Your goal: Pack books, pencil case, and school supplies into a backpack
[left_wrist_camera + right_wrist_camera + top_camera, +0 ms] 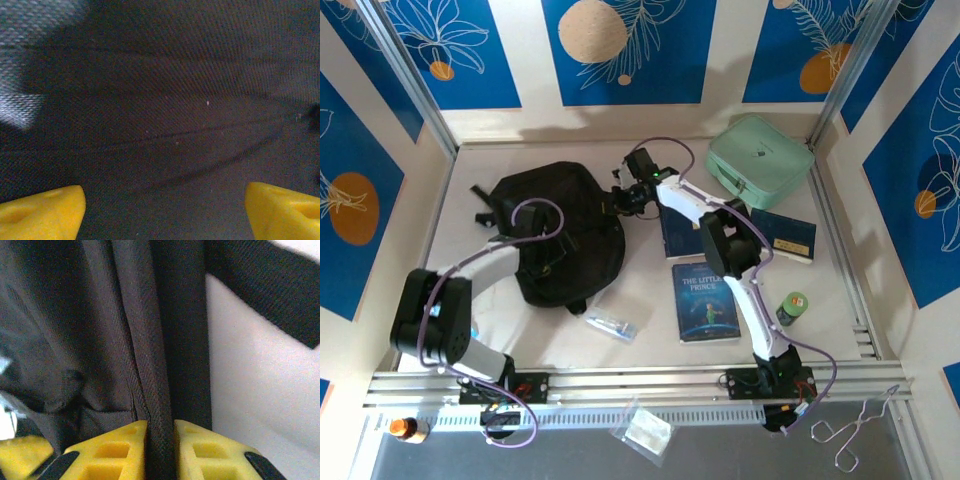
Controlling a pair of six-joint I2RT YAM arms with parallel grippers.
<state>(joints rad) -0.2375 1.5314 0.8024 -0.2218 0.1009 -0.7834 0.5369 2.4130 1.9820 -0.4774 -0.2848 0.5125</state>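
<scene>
Yellow fingers of the right gripper are squeezed tight on a thick black edge band of the soft black fabric backpack. The band runs straight up toward 12 o'clock. At 1 o'clock a flat black strap lies across the white table.

On the left wrist camera, the left gripper has its yellow fingers spread wide apart, one at 7 o'clock and one at 5 o'clock. They grip nothing. Black woven cloth sits very close under them, with a pale grey patch at 10 o'clock.

From the top camera, the backpack lies on the 9 o'clock side of the table. The right gripper is at its 2 o'clock edge. The left arm reaches onto it from 8 o'clock, and its tip is dark on dark, so the fingers are hard to see there.

The small flat see-through plastic pencil case lies just beside the backpack at 5 o'clock. At 3 o'clock from it lies the big dark-blue starry book. Toward 12 o'clock from that book lie two smaller navy books, partly under the right arm. A little green bottle stands at 3 o'clock from the big book. A rounded mint-green case sits at the table's 1 o'clock corner.
</scene>
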